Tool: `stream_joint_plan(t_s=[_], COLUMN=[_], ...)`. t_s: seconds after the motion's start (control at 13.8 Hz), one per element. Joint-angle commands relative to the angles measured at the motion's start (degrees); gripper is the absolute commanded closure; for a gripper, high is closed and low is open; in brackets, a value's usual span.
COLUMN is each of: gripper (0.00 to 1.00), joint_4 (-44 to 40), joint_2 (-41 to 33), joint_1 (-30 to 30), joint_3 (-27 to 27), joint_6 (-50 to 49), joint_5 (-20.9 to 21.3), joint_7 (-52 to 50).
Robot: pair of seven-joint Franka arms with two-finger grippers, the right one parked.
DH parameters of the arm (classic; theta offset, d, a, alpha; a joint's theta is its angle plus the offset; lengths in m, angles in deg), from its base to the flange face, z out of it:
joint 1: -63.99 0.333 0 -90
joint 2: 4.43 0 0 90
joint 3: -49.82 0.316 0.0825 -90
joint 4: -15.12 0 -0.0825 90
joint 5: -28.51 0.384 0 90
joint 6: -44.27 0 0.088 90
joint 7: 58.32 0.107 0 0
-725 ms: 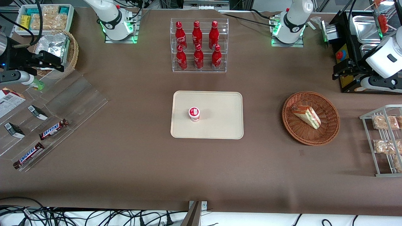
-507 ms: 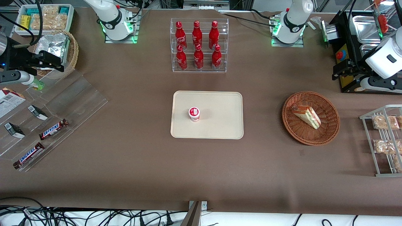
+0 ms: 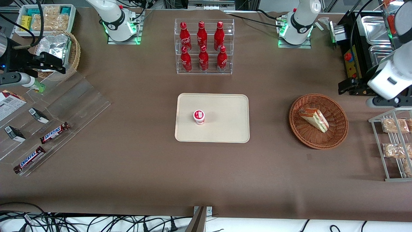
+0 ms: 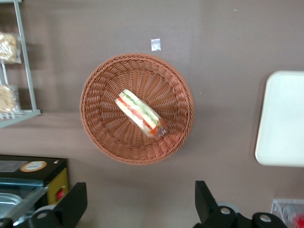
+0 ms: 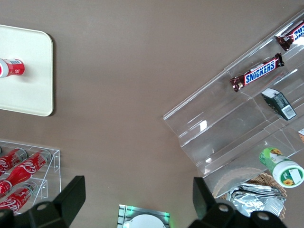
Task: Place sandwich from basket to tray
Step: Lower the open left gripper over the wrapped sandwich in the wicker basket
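The triangle sandwich in clear wrap, with pale bread and red and green stripes inside, lies flat in the round reddish-brown wicker basket. The basket sits on the brown table toward the working arm's end. Nothing is touching the sandwich yet.

The left arm's black gripper hangs in the air just beside the basket, a bit farther from the front camera than the basket is. Its two fingers are spread wide apart, and there is nothing between them. In the wrist view the sandwich shows whole, sitting at a slant in the basket.

The flat cream tray with round corners lies in the middle of the table, well apart from the basket. A little red and white cup stands on it, so part of the tray is taken.

What could go wrong? The wrap looks smooth and slippery — the sandwich might slide out if the fingers close on a loose bit of plastic. It is soft too, so a hard squeeze could squash the bread. The fingers need to line up across the slanted wedge, or they may just push it around. If they come down too close to the woven rim, the light basket might tip or get dragged. And on the tray, a careless drop could knock the cup over.
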Motion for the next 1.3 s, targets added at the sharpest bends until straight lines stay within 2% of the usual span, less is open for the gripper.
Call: stream_joint_plan(t_s=[0.0, 0.22, 0.72, 1.23], gripper=[0.0, 0.0, 0.0, 0.0], joint_4=[6.48, 12.12, 23.54, 34.18], joint_2=[-0.15, -0.33, -0.86, 0.02], joint_1=[0.43, 0.52, 0.52, 1.75], joint_3=[-0.09, -0.26, -0.26, -0.17], joint_6=[6.8, 12.87, 26.4, 42.93], joint_5=[1.25, 4.66, 4.76, 5.55], joint_7=[-6.61, -16.08, -32.09, -37.47])
